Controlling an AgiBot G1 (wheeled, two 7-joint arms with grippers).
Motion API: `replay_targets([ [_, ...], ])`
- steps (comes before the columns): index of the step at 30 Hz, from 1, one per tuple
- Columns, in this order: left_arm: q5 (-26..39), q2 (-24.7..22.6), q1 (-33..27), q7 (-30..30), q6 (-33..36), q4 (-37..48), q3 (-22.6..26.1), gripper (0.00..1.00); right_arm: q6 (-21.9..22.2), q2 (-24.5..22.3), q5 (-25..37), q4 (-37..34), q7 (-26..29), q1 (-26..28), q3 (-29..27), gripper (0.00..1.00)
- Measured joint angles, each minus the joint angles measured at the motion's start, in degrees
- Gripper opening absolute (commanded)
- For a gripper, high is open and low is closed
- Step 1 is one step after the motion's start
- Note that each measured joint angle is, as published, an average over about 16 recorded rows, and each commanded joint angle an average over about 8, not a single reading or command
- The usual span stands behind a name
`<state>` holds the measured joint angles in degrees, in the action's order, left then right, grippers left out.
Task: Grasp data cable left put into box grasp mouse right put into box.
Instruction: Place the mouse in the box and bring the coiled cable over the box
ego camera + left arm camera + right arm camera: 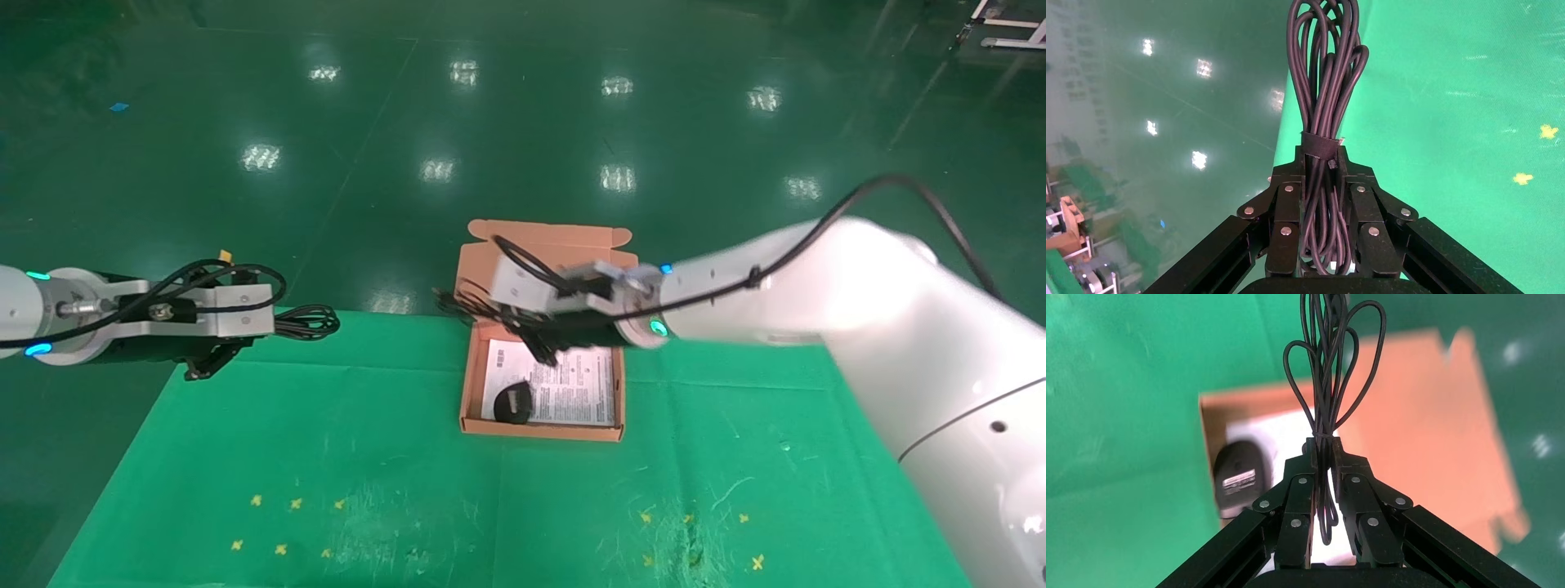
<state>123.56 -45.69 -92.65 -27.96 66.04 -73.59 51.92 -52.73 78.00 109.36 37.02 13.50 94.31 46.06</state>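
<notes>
Two grippers: both clamped on cable, one at the left side of the scene, one over the box in the middle.

Left gripper (1320, 184): held at the far left edge of the green table cover (327, 457), well apart from the box; its fingers (1286, 211) are nearly shut, pinching the data cable between them.

Data cable (1324, 92): a bundle of thick black loops bound by a dark strap just beyond the fingertips; the loops stick out past the gripper toward the middle of the table — in the head view they hang over the cover's far edge (306, 322).

Right gripper (1322, 450): above the far half of the box, its fingers (1300, 490) closed almost fully on the mouse's thin cord.

Cord (1330, 367): several thin black loops gathered where the fingertips meet, fanning out beyond them; a few strands trail toward the box's far left corner, as far as the blurred head view lets me judge.

Mouse (514, 403): lying inside the box, in the near left corner, seemingly underside up with a pale label showing in the right wrist view.

Box (471, 384): salmon-orange, open, at the centre of the table — lid flap (564, 237) folded back on the far side.

Leaflet (576, 388): white printed sheet flat on the box floor, touching the mouse.
</notes>
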Motion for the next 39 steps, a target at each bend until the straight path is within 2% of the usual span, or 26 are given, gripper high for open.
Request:
replay_targets([
  [3,0.0,0.0,0.0,0.0,0.0,0.0,0.0,0.0,1.0,0.0,-0.7,-2.1,2.0,-0.2,1.8,0.0],
  [4,0.0,0.0,0.0,0.0,0.0,-0.1,0.0,0.0,1.2,0.0,-0.9,-2.8,2.6,-0.2,2.3,0.06],
  [11,-0.3,-0.4,0.2,0.2,-0.3,0.0,0.0,0.0,2.3,-0.4,-1.9,-5.0,5.0,-0.1,5.3,0.93],
  [12,-0.4,-0.6,0.3,0.3,-0.5,0.2,0.0,0.0,2.4,-0.5,-2.0,-5.0,5.1,0.0,5.6,1.0],
  [18,-1.9,-3.0,0.8,2.4,-2.5,2.3,0.2,0.0,2.7,-1.2,-2.5,-4.5,5.7,0.1,6.7,1.0],
  [24,-4.5,-8.1,1.6,7.3,-6.6,7.9,0.4,0.0,2.8,-2.7,-2.6,-3.7,6.2,0.5,7.1,1.0],
  [31,-8.3,-16.3,2.4,16.9,-13.0,19.0,0.7,0.0,2.8,-6.3,-2.7,-2.8,5.9,1.4,6.7,1.0],
  [39,-13.9,-26.2,3.0,30.3,-19.8,34.1,0.5,0.0,2.3,-12.9,-3.0,-0.2,5.2,1.8,5.7,1.0],
])
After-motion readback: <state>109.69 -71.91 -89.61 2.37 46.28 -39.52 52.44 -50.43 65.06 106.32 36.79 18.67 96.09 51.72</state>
